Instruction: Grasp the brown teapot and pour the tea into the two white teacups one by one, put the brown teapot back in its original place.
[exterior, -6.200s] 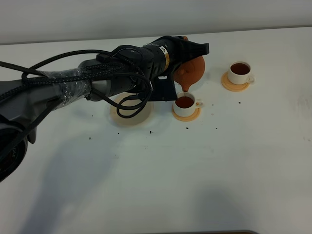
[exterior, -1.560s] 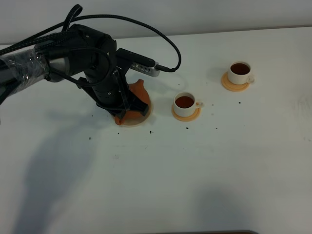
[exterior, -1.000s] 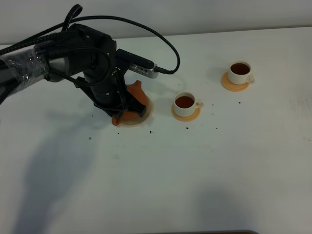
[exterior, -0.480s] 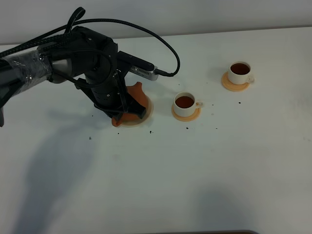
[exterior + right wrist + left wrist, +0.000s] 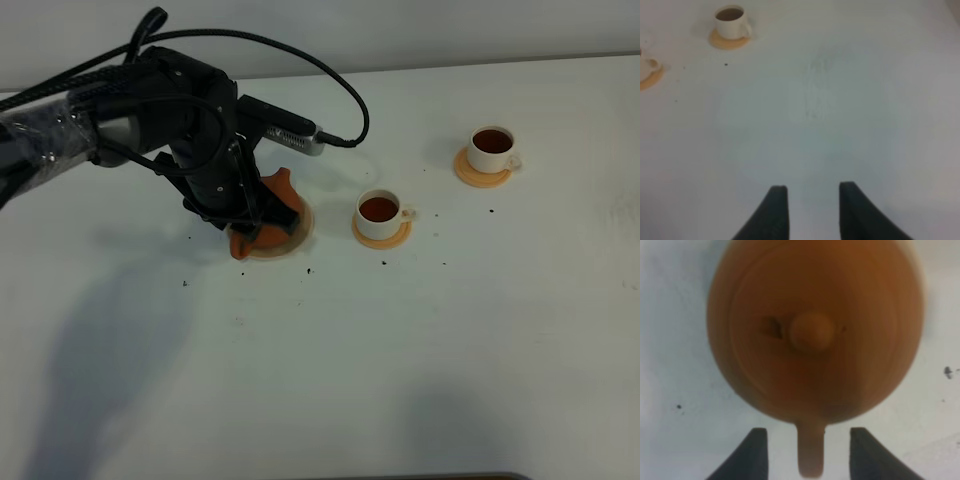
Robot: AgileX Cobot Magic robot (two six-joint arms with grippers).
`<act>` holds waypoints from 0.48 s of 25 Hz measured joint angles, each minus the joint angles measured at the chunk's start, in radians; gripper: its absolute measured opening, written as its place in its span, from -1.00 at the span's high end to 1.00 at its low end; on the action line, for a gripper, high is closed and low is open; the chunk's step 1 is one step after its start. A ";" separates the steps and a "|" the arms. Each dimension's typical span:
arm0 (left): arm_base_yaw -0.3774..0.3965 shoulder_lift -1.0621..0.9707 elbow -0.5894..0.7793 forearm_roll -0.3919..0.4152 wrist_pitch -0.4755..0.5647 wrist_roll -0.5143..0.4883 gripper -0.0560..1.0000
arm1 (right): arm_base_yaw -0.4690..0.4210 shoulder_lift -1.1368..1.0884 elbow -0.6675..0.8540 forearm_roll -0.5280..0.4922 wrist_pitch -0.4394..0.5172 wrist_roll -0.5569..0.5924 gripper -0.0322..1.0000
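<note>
Teapot point(image 5: 268, 212), orange-brown clay, sits on the pale round coaster point(image 5: 300, 233) at the left of the white table point(image 5: 420, 340) in the exterior high view. The black left arm stands over it and hides most of it, so only the handle end, one flank and the short spout tip show. The left gripper point(image 5: 243, 218) is buried against the pot here, and its jaws cannot be read from this angle. To the right, the near cup point(image 5: 380, 212) and the far cup point(image 5: 493, 146) each sit on an orange-tan coaster, both holding dark tea. A few dark specks dot the table.

From the left wrist view the teapot point(image 5: 815, 330) fills the picture, blurred: a round squat body, ringed lid and a central knob, none of which the high view shows. Its loop handle runs down between the two dark fingers point(image 5: 754, 455) of the left gripper point(image 5: 810, 455), with white table visible on both sides of it, so the jaws stand parted and clear of the handle. The fingers are cut off by the picture's edge.

In the right wrist view the right gripper point(image 5: 809, 210) hangs over bare table with a moderate gap, holding nothing. The far cup point(image 5: 732, 21) shows clearly; the near cup point(image 5: 647, 67) is cut off at the edge.
</note>
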 joint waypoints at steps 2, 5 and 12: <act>0.000 -0.025 -0.001 0.001 0.030 0.000 0.11 | 0.000 0.000 0.000 0.000 0.000 0.000 0.47; 0.000 -0.064 -0.001 0.002 0.131 0.000 0.09 | 0.000 0.000 0.000 0.000 0.000 0.000 0.47; 0.000 -0.194 0.024 0.021 0.350 -0.067 0.09 | 0.000 0.000 0.000 0.000 0.000 0.000 0.47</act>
